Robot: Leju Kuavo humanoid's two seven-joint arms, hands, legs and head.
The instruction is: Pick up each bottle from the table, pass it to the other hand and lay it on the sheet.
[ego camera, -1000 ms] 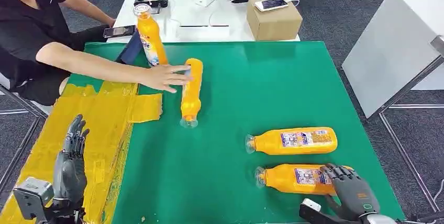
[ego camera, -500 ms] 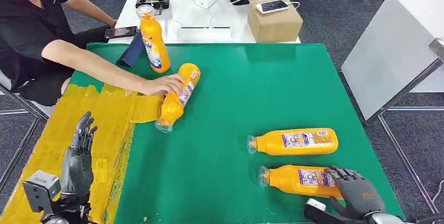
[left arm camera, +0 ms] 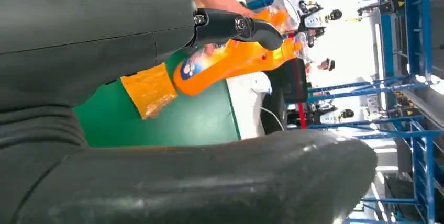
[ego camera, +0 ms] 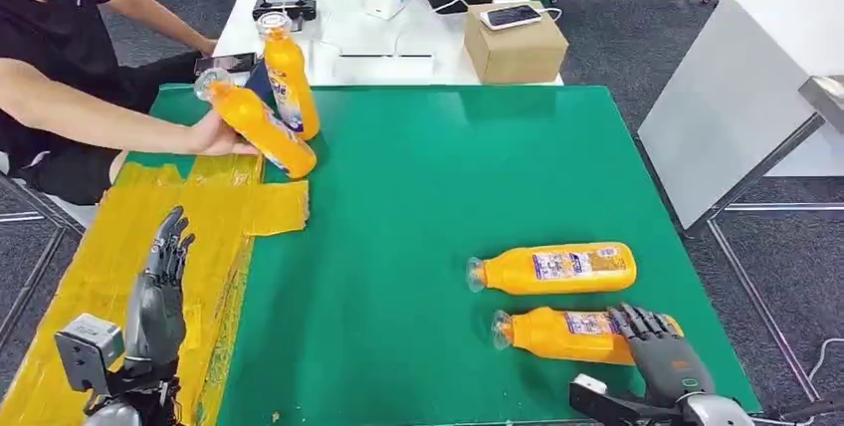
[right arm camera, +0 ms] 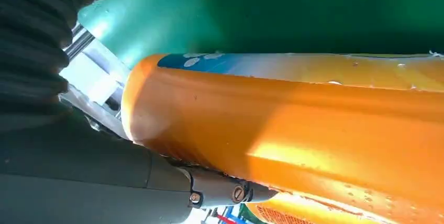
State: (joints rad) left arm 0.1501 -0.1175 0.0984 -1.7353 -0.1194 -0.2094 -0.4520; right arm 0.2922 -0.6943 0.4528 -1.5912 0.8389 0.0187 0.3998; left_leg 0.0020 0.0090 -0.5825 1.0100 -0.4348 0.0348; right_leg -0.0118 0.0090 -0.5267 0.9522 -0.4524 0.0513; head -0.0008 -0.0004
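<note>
1. The right hand lies over the base end of the near bottle; its fingers curl over the bottle, but whether they have a full grasp I cannot tell.
2. That bottle lies flat on the green mat, long axis crosswise, cap pointing toward the yellow sheet.
3. A second bottle lies parallel, just beyond the near bottle.
4. The left hand hovers over the sheet, released, fingers straight, well apart from the near bottle.
5. Beyond the sheet, a person's hand holds a tilted bottle beside an upright bottle.

head high overlooking table, wrists close
</note>
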